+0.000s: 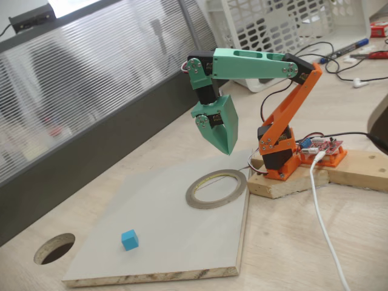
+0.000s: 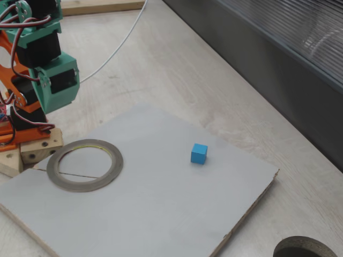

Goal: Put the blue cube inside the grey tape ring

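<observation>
One blue cube [image 1: 129,239] lies well apart from the raised hand [image 1: 225,148].

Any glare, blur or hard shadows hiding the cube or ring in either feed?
In a fixed view, the small sky-blue cube and flat grey tape ring look sharp under soft light, with bright glare on the ribbed panel behind. In another fixed view, both are clear with faint shadows.

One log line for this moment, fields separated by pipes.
blue cube: on board, untouched | grey tape ring: empty | end effector: raised above ring, holding nothing
</observation>
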You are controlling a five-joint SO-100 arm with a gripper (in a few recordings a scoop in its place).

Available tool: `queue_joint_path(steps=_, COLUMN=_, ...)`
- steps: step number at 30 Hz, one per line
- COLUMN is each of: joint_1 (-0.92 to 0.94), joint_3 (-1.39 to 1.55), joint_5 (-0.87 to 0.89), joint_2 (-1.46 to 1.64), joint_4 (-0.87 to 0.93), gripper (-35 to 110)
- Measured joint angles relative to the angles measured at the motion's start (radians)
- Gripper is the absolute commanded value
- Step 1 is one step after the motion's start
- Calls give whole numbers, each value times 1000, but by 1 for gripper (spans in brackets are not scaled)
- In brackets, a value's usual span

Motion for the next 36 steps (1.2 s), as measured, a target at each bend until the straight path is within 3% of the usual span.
queue_joint_path(steps=18, joint_1=-21, joint_3=0, joint_5=0, joint_2=0, joint_4=-2, gripper=-1)
queue_joint_path(steps=21, joint_1=-110, joint_3=0, joint_5=0, joint_2=0, joint_4=-40, gripper=-1)
queue_joint_path(steps=27, joint_1=-466, joint_3=0, joint_5=8, joint_2=-46, joint_4=-190, gripper=-1)
queue_joint_path(steps=36, joint_1=-525, joint_3=-77, joint_5=0, joint_2=-288, joint_4=-195, gripper=-1)
